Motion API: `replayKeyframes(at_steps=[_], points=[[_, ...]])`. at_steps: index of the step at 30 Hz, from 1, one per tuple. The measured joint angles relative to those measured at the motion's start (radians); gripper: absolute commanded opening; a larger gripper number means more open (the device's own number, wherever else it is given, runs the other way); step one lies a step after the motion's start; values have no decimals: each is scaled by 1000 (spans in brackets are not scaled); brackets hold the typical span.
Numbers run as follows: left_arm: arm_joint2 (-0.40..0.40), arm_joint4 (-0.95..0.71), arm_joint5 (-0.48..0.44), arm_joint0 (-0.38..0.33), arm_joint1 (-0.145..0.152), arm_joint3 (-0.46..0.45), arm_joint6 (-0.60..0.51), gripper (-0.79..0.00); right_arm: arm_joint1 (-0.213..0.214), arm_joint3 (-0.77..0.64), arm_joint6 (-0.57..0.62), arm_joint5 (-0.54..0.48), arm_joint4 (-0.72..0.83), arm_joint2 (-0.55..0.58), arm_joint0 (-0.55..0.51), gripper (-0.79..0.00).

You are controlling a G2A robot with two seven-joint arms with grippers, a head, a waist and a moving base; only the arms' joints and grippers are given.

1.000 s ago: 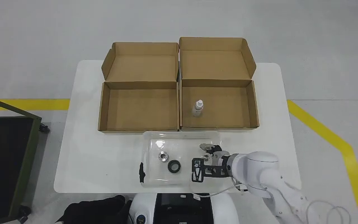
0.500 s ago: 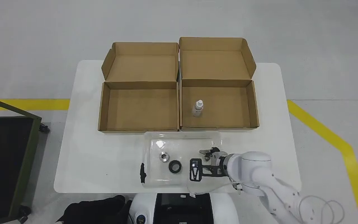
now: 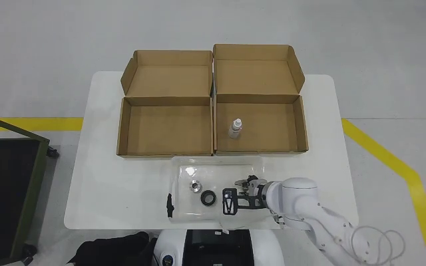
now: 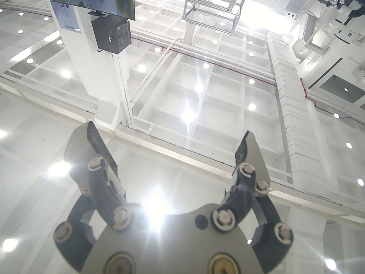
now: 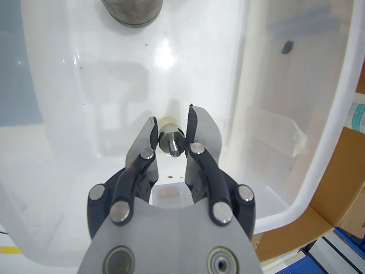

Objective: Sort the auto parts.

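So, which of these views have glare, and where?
Left wrist view: ceiling lamps flare, with one starburst at the base of the left gripper. Right wrist view: a bright spot on the clear bin floor beyond the right gripper holding a metal part. Top view: a small bright spot in the clear bin, behind the silver ring.

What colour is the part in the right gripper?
The part is silver, cream-tipped; clearest in right wrist view.
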Motion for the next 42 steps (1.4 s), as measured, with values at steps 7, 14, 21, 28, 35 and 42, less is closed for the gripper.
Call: replayKeyframes(at_steps=[7,14,21,28,35,42], points=[[0,0,0,0,0,0,0,0,6,-40,-18,-2,55,9,10,-785],[0,0,0,0,0,0,0,0,8,-36,-154,11,104,43,7,-785],[0,0,0,0,0,0,0,0,12,-17,-344,22,171,96,-5,-785],[0,0,0,0,0,0,0,0,13,0,-551,64,232,170,-12,-785],[0,0,0,0,0,0,0,0,9,35,-752,65,288,207,-1,-785],[0,0,0,0,0,0,0,0,3,85,-916,43,369,229,8,-785]])
